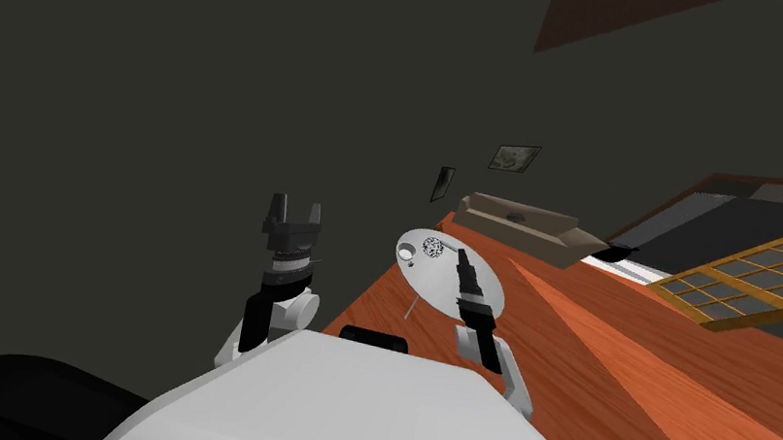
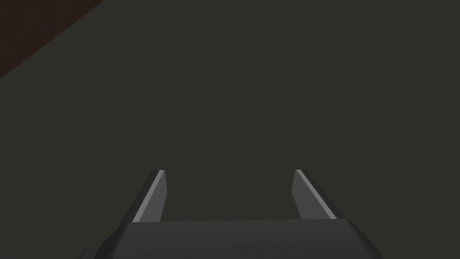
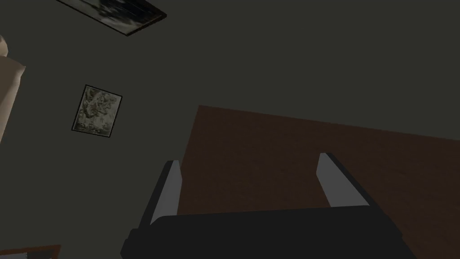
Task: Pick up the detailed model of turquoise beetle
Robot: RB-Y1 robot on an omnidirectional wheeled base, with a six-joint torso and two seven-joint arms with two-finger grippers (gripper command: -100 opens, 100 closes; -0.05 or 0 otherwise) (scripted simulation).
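The round white tabletop (image 1: 434, 283) stands ahead. A tiny dark speck (image 1: 415, 263) at its left edge, beside a white ring (image 1: 406, 251), may be the beetle (long axis unreadable). It lies just left of the nearer right end effector (image 1: 461, 255), whose fingers are wide. The left end effector (image 1: 295, 209), also wide, hangs well apart.

You had the beetle model (image 1: 412, 263) as no more than a tiny dark speck in the head view, too small for you to read its colour, its detail or which way it faced. It lay on the round white table (image 1: 438, 285), close to the rim, just beside a small white cup (image 1: 406, 251) and near a speckled ball (image 1: 433, 247).
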